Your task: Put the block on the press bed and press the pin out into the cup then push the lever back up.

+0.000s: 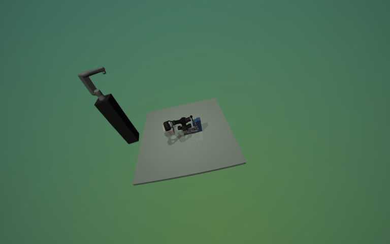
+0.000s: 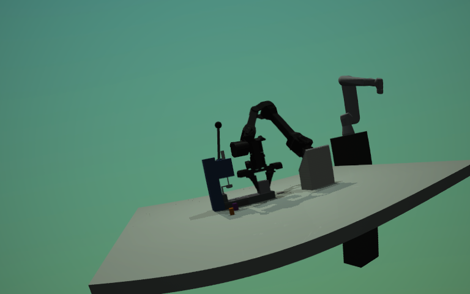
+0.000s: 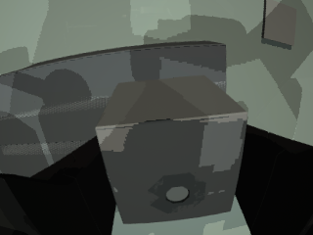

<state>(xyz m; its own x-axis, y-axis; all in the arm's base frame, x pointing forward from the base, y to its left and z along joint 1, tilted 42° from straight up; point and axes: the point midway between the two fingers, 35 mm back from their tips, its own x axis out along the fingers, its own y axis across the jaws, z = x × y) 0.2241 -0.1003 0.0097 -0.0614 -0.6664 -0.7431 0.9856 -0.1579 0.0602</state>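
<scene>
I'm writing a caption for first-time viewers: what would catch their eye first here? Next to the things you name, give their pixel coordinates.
Probably the black arm [image 1: 183, 121] [image 2: 282, 124] mid-table, its claw [image 2: 263, 187] [image 3: 167, 129] shut on a grey block [image 2: 264, 185] [image 3: 171, 157]. Next, the blue press [image 1: 198, 123] [image 2: 208, 184] beside it, lever [image 1: 191, 117] [image 2: 218, 142] upright. Another arm [image 1: 89, 82] [image 2: 351, 100] stands off the table's edge.

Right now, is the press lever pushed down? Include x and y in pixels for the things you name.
No, the lever [image 2: 218, 143] stands upright above the blue press [image 2: 208, 184], its black ball knob [image 2: 218, 124] at the top.
</scene>
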